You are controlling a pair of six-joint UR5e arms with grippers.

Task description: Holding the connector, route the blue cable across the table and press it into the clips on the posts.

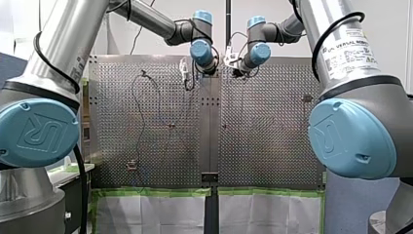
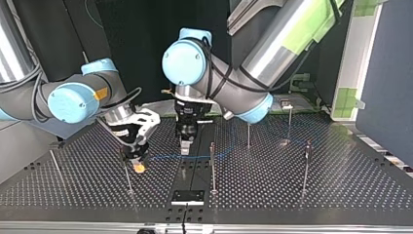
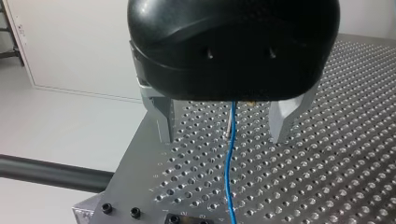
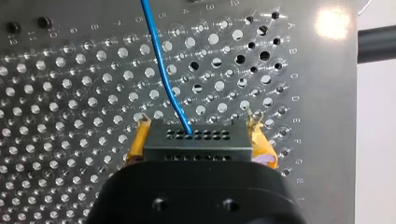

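- State: my right pincer (image 4: 200, 125) is clamped on the connector (image 4: 196, 140), with yellow pads (image 4: 140, 140) on both sides. The blue cable (image 4: 161, 60) leaves the connector's face and runs ahead over the desk (image 4: 56, 93).
- State: my left pincer (image 3: 223, 136) hangs just above the desk with its metal fingers (image 3: 163, 121) apart. The cable passes between them and appears to touch neither.
- Position: in the top view the cable lies low on the desk, from the connector past my left pincer toward the posts (image 2: 290, 122) at that view's right. It appears to be seated in clips there already.
- Close my left pincer lightly on the cable, so that the cable slides through rather than binds.
- Use the connector as the anchor. Loosening that clamp would lose tension.
- Raise the cable to clip height before reaching the nearest post (image 2: 213, 165). The clips are too small to judge, so approach slowly and press straight down.
- Avoid a sharp bend where the cable exits the connector.
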